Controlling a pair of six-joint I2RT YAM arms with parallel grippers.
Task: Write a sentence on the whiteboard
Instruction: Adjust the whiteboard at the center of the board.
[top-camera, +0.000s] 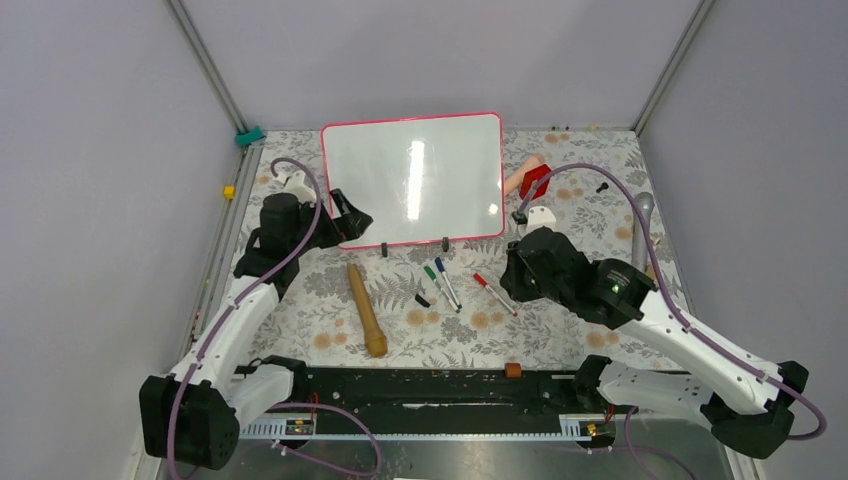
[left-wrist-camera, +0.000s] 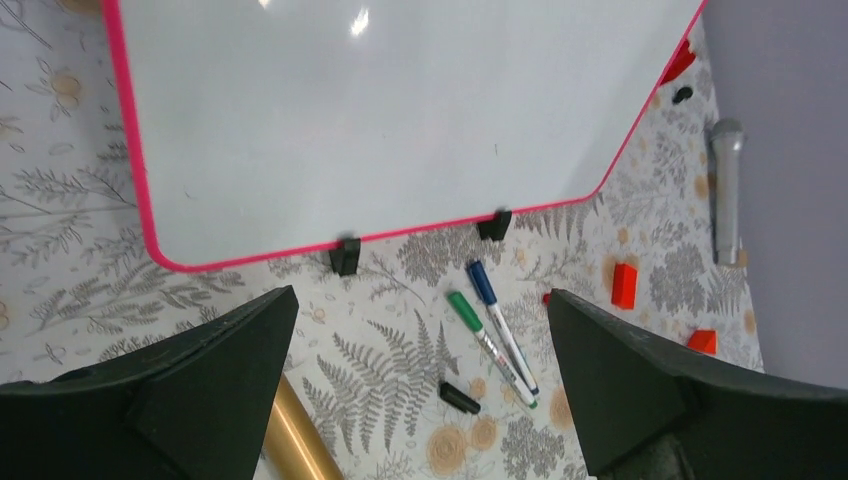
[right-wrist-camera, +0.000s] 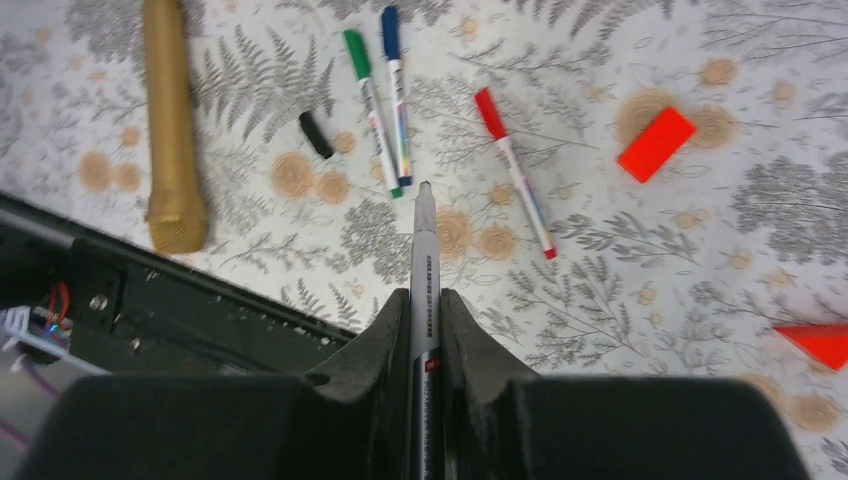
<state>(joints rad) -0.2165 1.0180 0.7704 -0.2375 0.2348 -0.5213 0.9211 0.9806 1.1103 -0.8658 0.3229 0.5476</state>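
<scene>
White marker (right-wrist-camera: 423, 235) clenched in right end effector (right-wrist-camera: 424, 296); left end effector (left-wrist-camera: 422, 298) spread wide near whiteboard (left-wrist-camera: 400, 120).

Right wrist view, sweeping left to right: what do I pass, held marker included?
gold stick → black cap → green marker → blue marker → held marker in the right gripper → red marker → red block → red wedge at the right edge.

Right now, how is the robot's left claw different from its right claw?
The left gripper is wide open and empty; the right gripper is shut on a marker. The left gripper faces the whiteboard; the right gripper faces loose markers on the table. Both are black.
</scene>
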